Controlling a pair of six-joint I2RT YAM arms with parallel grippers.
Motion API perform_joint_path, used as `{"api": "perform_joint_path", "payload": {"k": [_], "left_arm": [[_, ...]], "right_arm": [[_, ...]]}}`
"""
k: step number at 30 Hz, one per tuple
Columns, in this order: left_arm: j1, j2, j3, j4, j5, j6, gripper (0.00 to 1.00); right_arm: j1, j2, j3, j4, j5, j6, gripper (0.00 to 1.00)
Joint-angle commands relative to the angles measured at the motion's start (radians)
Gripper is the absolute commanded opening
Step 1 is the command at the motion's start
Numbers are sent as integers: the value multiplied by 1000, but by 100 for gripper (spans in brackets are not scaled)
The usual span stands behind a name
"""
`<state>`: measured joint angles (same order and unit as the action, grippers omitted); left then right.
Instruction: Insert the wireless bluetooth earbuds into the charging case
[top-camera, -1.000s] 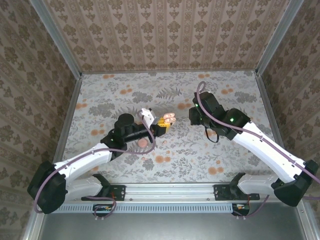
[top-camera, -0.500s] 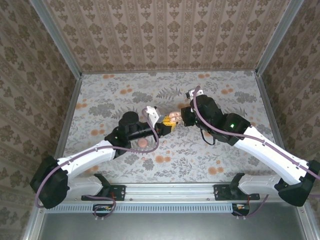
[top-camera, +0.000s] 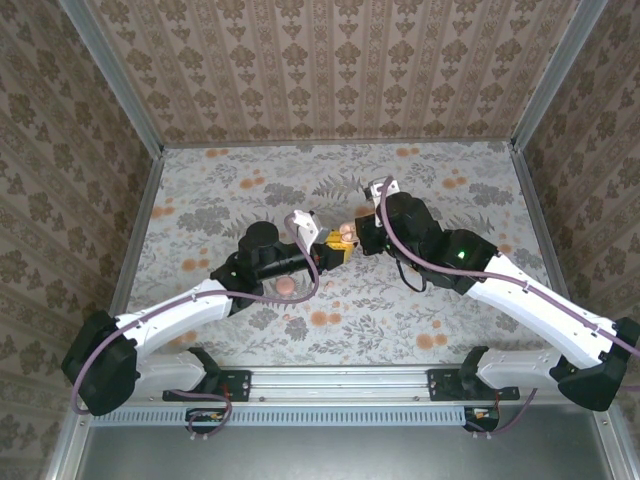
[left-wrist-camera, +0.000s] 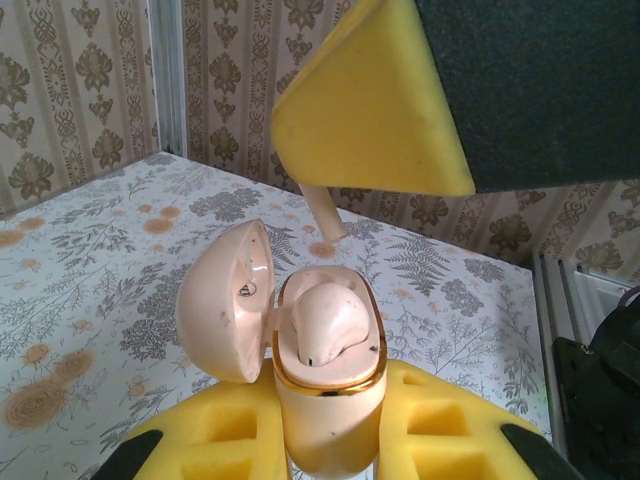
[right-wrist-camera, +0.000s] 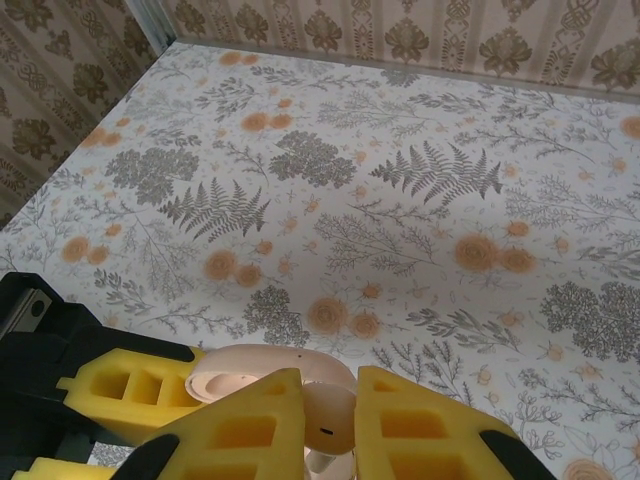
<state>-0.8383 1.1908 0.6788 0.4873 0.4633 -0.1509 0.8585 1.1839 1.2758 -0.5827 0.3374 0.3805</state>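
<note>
The left jaws are clenched on the charging case (left-wrist-camera: 325, 425), whose cream body stands upright between their yellow foam pads (left-wrist-camera: 225, 445), lifted off the floral desk (right-wrist-camera: 420, 200) near its middle. The lid (left-wrist-camera: 225, 300) hangs open to the left on its hinge, and one earbud (left-wrist-camera: 325, 320) already sits inside the gold rim (left-wrist-camera: 330, 382). The right jaws are shut on the second earbud (right-wrist-camera: 325, 425), pinched between their own foam pads (left-wrist-camera: 370, 110). In the left wrist view its stem (left-wrist-camera: 325, 212) pokes out below the foam, just above the case mouth but apart from it. The stem's long axis is tilted, its lower tip slanting down toward the opening from the far, hinge side. In the overhead view the two arms meet head-on at the case (top-camera: 345, 233), the right arm carrying the bud. The free socket cannot be made out behind the seated earbud. The insertion probably turns on lining the stem up with that socket before lowering.
</note>
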Motion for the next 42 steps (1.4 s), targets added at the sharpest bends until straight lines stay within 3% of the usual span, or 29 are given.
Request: {"api": "perform_joint_path", "payload": {"k": [1,18,27,35,42], "left_arm": [[-7,-9,33,48,-5,-26,0],[-7,-26,24,61,-14,-28,0],[-6,-29,-39,192,25,-5,0],[-19,-14,-84,251,54,96,0],[-78,-13,-96,217,13,302,0]], "right_arm": [[8,5,-19,28,14,-38,13],[22,-25,-68,80,-44,-56,13],[23,-79,-101,100,-46,-60,13],[23,-172,-112,135,-31,-60,12],[25,-238,-147,186,-35,-104,12]]}}
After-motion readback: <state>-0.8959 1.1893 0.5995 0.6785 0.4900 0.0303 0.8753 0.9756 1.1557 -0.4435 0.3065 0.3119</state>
